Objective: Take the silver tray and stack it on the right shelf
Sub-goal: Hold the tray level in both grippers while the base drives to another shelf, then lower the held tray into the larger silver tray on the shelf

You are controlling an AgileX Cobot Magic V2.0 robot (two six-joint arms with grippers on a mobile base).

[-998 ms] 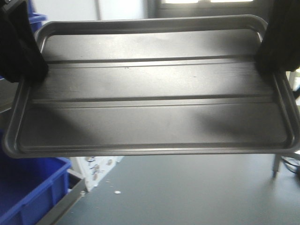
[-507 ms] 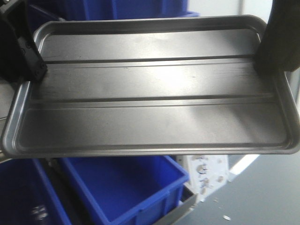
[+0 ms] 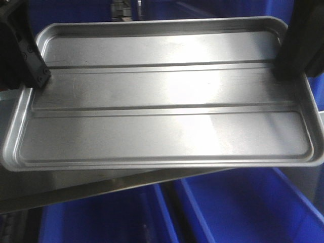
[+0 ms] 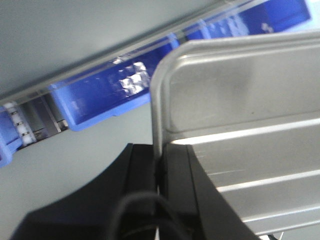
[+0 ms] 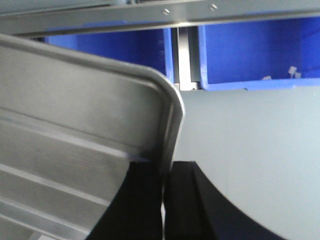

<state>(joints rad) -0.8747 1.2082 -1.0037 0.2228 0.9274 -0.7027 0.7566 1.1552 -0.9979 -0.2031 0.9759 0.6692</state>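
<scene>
On the left gripper (image 4: 159, 172) the jaws clamp the left rim of the silver tray (image 3: 167, 101); on the right gripper (image 5: 163, 187) they pinch its right rim. The tray hangs roughly level between them, open side up, over a shiny steel bar (image 3: 101, 185) and blue bins (image 3: 243, 207).

silver tray (image 3: 167, 101): side rims partly hidden inside jaws | blue bins (image 3: 238, 212): mostly behind tray, cut off below
</scene>
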